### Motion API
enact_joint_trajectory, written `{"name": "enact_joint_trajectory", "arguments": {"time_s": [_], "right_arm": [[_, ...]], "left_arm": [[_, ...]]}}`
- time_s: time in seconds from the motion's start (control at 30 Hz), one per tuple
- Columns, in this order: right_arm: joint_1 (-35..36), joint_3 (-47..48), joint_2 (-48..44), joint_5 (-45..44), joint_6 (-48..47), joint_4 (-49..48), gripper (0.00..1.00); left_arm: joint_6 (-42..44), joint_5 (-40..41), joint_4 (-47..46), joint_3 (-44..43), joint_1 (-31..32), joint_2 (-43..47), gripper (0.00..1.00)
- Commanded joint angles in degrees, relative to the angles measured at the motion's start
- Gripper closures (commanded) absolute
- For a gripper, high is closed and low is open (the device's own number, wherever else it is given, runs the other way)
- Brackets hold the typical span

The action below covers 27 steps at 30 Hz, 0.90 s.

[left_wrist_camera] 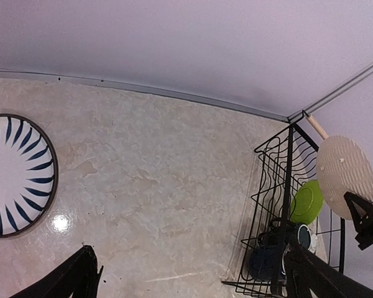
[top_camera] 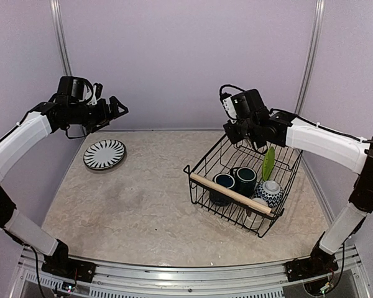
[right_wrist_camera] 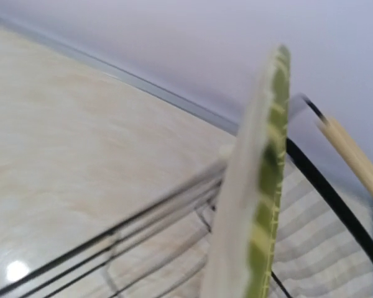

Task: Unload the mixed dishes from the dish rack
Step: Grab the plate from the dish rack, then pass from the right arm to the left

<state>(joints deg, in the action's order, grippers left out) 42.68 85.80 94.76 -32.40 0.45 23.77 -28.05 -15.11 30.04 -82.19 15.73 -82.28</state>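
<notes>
A pale marbled table (top_camera: pixel 143 205) sits within lilac walls. The right gripper (left_wrist_camera: pixel 360 214), clenched on what looks like the lower rim of the tan plate (left_wrist_camera: pixel 345 176), holds it upright over the far end of the dish rack (top_camera: pixel 230 193). The left gripper (top_camera: pixel 119 109) hangs released above the table, near a striped plate (top_camera: pixel 104 154) lying flat on it.

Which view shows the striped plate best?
Top external: the whole striped plate is in frame, flat on the table, nothing covering it. Left wrist shows the plate closer, but the left frame edge cuts it off. Right wrist doesn't show it.
</notes>
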Motion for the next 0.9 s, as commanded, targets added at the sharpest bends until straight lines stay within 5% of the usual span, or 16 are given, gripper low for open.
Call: {"name": "enact_joint_trajectory", "arguments": {"time_s": [0.0,0.27,0.53,0.87], "right_arm": [[0.63,-9.15,-8.17,17.73,-18.3,-13.91,1.0],[1.01,-13.15,-13.05,29.35,-32.31,-14.61,1.0],[3.03,-19.81,-16.88,39.72,-57.84,-20.86,1.0],[3.92,-12.59,-9.14,44.8,-66.71,-23.09,1.0]], "left_arm": [[-0.16,-3.54,0.05,-0.05,-0.05,-1.16,0.01],[-1.88,-24.19,-4.88,-0.56,-0.01,-3.96,0.01],[-8.7,-43.55,-9.55,-2.7,0.87,-11.24,0.01],[-14.79,-51.31,-14.8,-2.2,3.53,-15.7,0.01]]}}
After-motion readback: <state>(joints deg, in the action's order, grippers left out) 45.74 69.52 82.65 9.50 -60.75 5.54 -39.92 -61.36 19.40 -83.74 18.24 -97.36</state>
